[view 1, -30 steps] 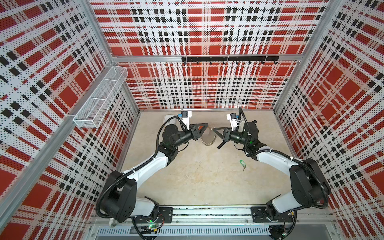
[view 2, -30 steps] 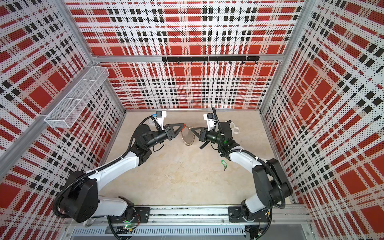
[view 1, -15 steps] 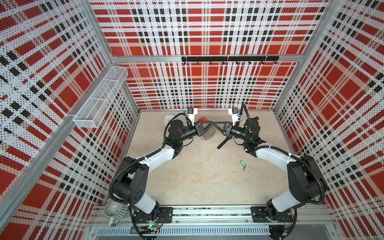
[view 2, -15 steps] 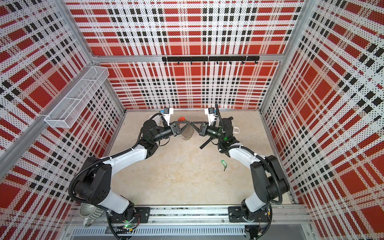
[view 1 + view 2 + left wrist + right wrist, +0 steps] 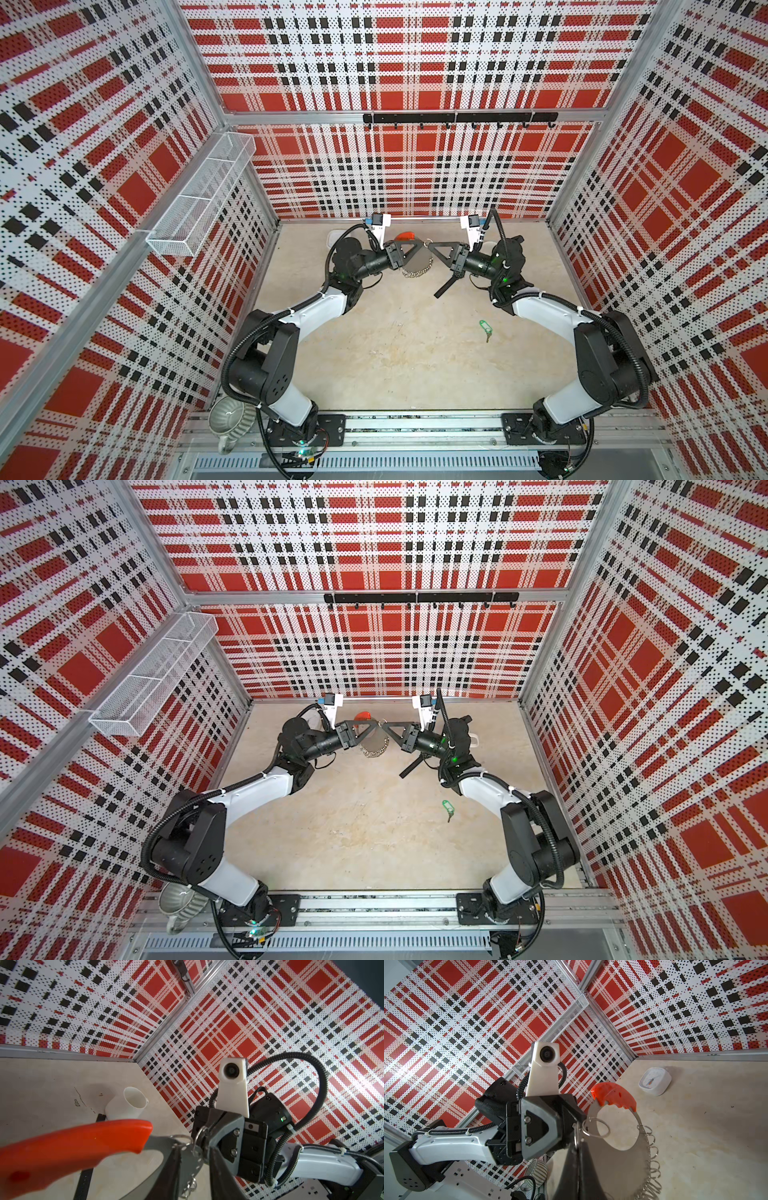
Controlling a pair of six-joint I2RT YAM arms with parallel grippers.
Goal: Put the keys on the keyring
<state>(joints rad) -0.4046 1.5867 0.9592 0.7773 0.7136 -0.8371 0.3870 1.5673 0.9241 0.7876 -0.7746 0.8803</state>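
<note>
The keyring (image 5: 415,261), a flat grey ring with a red curved section and wire loops along its rim, is held raised near the counter's (image 5: 395,353) far edge, gripped by the right tool only, the left tool (image 5: 578,1124) part open at it. The keys (image 5: 485,327), 1 dark key on a green tag, lie toward the right edge.

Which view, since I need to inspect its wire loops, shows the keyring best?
The right wrist view: the keyring is close, red section and rim loops sharp. The left wrist view shows mostly blurred red; both top views show it tiny.
</note>
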